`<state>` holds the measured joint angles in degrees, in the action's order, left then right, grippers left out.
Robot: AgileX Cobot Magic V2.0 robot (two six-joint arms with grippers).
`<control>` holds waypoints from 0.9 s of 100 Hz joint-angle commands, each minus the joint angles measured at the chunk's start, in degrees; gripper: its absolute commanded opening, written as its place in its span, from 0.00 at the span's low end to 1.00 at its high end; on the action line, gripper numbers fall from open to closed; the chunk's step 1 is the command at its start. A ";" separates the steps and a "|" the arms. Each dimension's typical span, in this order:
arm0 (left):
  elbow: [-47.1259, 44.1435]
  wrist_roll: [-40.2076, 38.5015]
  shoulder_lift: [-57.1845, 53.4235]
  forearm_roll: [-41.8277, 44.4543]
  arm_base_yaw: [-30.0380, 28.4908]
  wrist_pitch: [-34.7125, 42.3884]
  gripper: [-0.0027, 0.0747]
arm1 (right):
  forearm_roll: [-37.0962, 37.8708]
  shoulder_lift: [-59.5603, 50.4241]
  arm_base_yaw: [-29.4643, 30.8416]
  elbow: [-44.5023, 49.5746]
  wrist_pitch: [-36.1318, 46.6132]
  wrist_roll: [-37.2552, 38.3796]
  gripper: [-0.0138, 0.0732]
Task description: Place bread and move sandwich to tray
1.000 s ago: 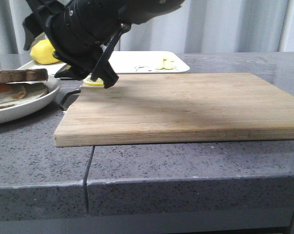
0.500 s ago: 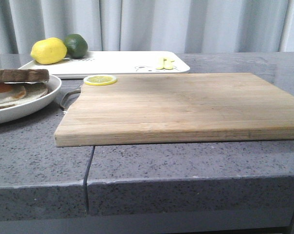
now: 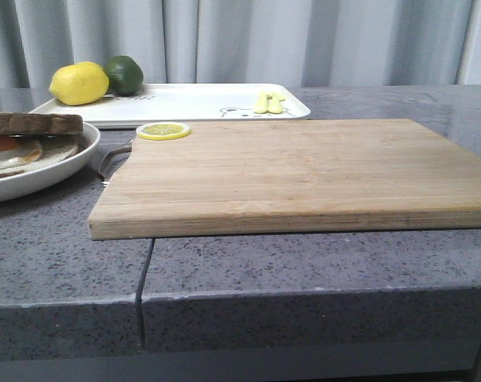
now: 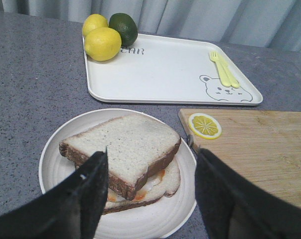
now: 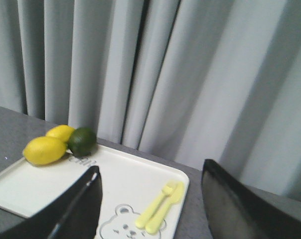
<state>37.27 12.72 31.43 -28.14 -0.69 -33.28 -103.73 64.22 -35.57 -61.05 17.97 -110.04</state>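
Front view takes in a speckled grey stone countertop point(image 3: 304, 270) with a thin seam in its near edge, backed by pale grey pleated curtains point(image 3: 304, 40); a large rectangular wooden cutting board point(image 3: 304, 175) with visible grain fills the middle of the frame, a round lemon slice point(image 3: 163, 130) lying at its upper left corner. At the left edge of that frame a round white shallow dish point(image 3: 57, 171) is cut off, and the sandwich point(image 3: 25, 143) shows only side-on as a brown crust above egg white. Left wrist view shows what the low front camera cannot: the square pale speckled bread slice with a brown crust point(image 4: 123, 149) lies on top of the fried egg and paler slice, in the lower centre of the frame, between the spread-apart black fingers of the left gripper point(image 4: 150, 191), which touch nothing. Above it in that frame lies the flat white rectangular tray with rounded corners point(image 4: 160, 74), carrying two yellow lemons point(image 4: 103, 44), a dark green lime point(image 4: 123, 28), a pale yellow plastic fork point(image 4: 221, 68) and a bear drawing. Right wrist view looks over the tray toward the curtains, the right gripper point(image 5: 150, 199) standing wide and empty.
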 commanded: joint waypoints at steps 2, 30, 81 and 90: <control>2.02 -0.07 0.48 -1.44 -0.09 3.95 0.51 | 2.50 -7.17 2.64 4.77 -0.76 -1.29 0.67; 2.02 -0.07 0.48 -1.44 -0.09 3.85 0.51 | 3.66 -23.18 9.37 19.63 -0.81 -1.24 0.67; 2.02 -0.07 0.48 -1.44 -0.09 3.53 0.51 | 1.47 -35.77 9.74 27.53 5.51 -1.10 0.67; 2.02 -0.07 0.48 -1.44 -0.09 3.42 0.51 | 1.47 -35.77 9.74 27.53 5.51 -1.10 0.67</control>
<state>37.27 12.72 31.43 -28.14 -0.69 -33.28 -103.84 28.40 -26.25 -32.10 24.68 -110.62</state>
